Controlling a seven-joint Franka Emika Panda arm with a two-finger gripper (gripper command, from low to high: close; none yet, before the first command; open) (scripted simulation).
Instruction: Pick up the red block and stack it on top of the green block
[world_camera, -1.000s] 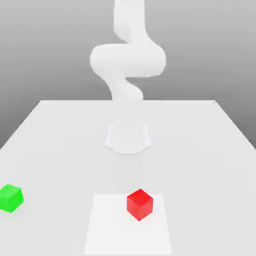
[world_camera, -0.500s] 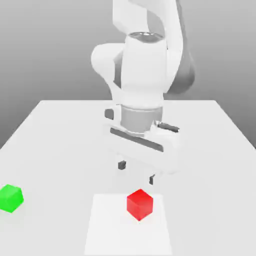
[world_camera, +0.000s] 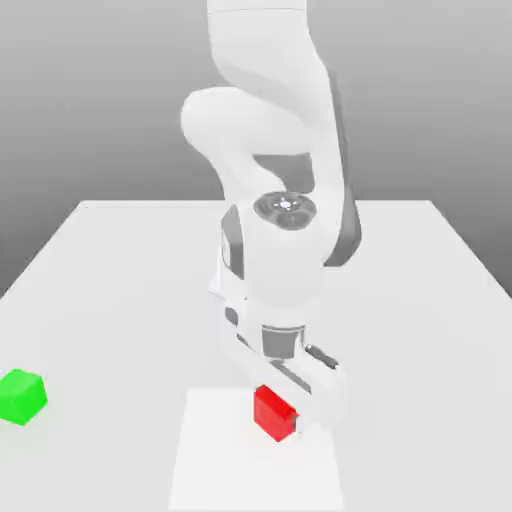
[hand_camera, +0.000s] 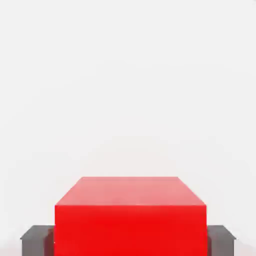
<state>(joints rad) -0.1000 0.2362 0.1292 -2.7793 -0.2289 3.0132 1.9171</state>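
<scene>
Down from its raised pose of a second ago, our arm (world_camera: 270, 190) has brought the gripper (world_camera: 278, 405) onto the red block (world_camera: 274, 413). We see in the hand view the dark fingers (hand_camera: 35, 241) pressed against two opposite sides of the red block (hand_camera: 130, 217), jaws narrowed and holding it. That cube sits on the pale square patch (world_camera: 220, 460) of our white table (world_camera: 120, 270), while the green block (world_camera: 21, 396) lies well apart, toward the exterior view's left.
</scene>
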